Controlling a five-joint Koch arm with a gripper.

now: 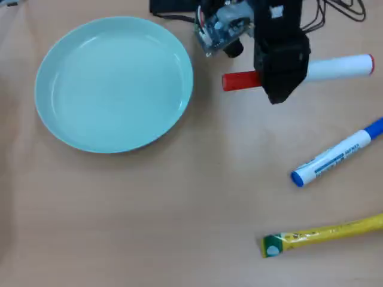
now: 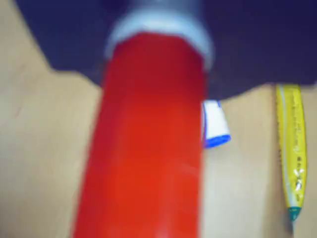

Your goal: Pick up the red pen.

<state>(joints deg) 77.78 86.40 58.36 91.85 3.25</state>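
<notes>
At the far left of the table [image 1: 179, 203] in the overhead view sits the pale green plate [image 1: 114, 84], well apart from the action, no trouble there. Moving right, here's the red pen [image 1: 242, 80], held level above the table near the far edge, red cap pointing left toward the plate, white barrel running right to a thin red ring. The gripper [image 1: 278, 89] is right over its middle, dark body covering the join of cap and barrel, and the arm comes in from the far side, pitched down steeply with cables trailing behind it. Are the jaws spread or pinching? Pinching, though the body hides the tips from above, and the wrist view is filled by the blurred cap [image 2: 148, 148] up close. The risk, I'd say: a round barrel can roll or squirt sideways if the jaws hold it off-centre, and gripped near the cap it may tip as it rises. Further right and nearer, the blue pen [image 1: 335, 156] lies at a slant, and nearer still the yellow tube [image 1: 323, 234], both clear of the gripper, so a snag looks unlikely.
</notes>
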